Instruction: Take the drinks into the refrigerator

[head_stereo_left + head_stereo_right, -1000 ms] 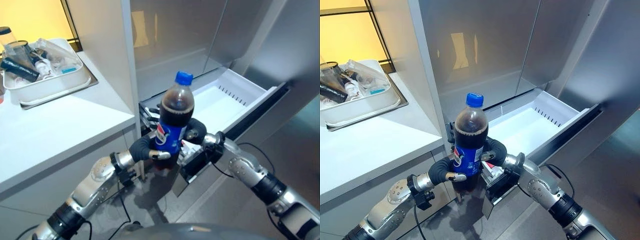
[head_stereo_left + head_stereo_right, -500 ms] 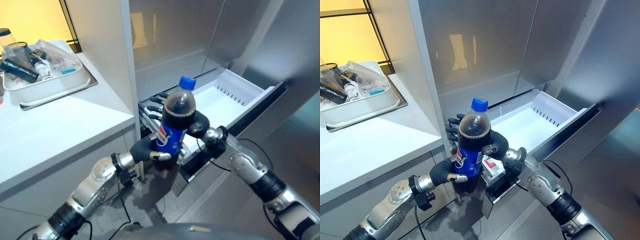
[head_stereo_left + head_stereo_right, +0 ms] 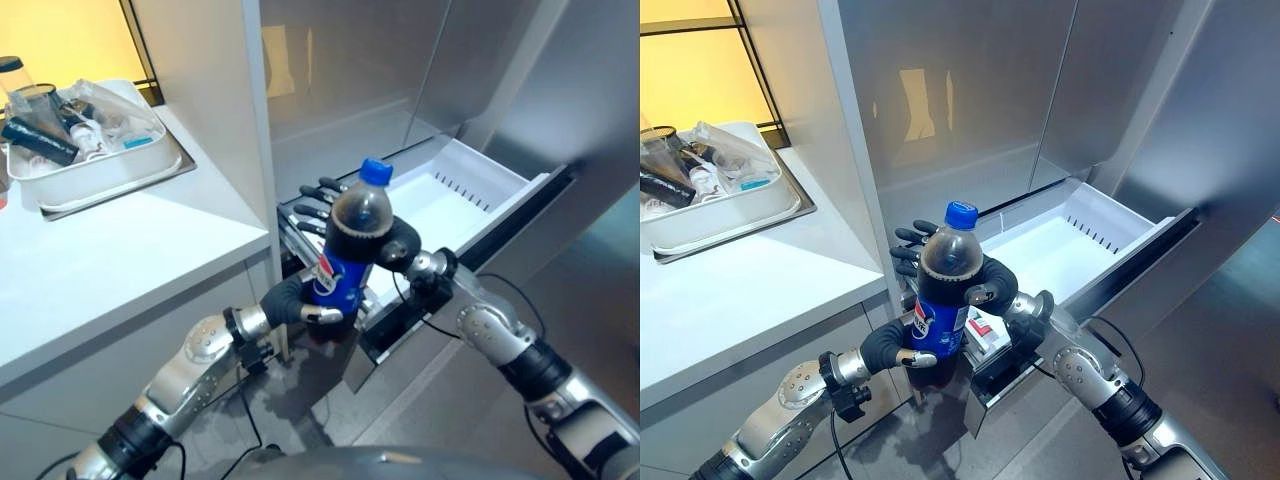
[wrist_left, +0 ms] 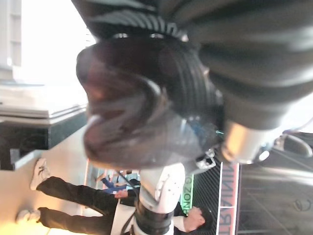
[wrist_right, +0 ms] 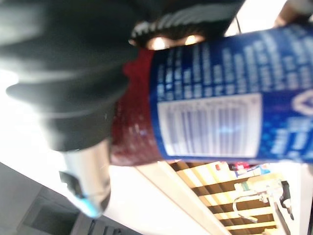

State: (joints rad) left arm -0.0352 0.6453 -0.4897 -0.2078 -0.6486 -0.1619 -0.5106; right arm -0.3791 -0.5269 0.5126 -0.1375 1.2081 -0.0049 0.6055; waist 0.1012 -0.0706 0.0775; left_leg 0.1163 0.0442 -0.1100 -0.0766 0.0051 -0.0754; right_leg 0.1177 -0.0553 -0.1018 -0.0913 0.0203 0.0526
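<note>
A cola bottle point(image 3: 345, 270) with a blue cap and blue label is held in the air by my left hand, tilted toward the open white drawer point(image 3: 520, 190) of the refrigerator. My left hand point(image 3: 285, 298) is curled round its lower end, with the thumb on the front. My right hand point(image 3: 398, 243) is open round the upper body: the thumb lies on the front and the fingers point(image 3: 318, 190) reach round behind and stick out past the bottle. The left wrist view shows the bottle's dark base point(image 4: 132, 112), and the label point(image 5: 220, 107) lies against my right hand point(image 5: 58, 73).
The steel refrigerator doors point(image 3: 970, 90) rise behind the drawer. A white counter point(image 3: 120, 250) stands at the left, and on it sits a white tray point(image 3: 100, 170) of bottles and packets. The counter's side panel point(image 3: 255, 120) is close to the bottle.
The bottle has sunk a little and leaned toward the drawer. My right hand has risen on it, and its fingers now stick out further behind the bottle.
</note>
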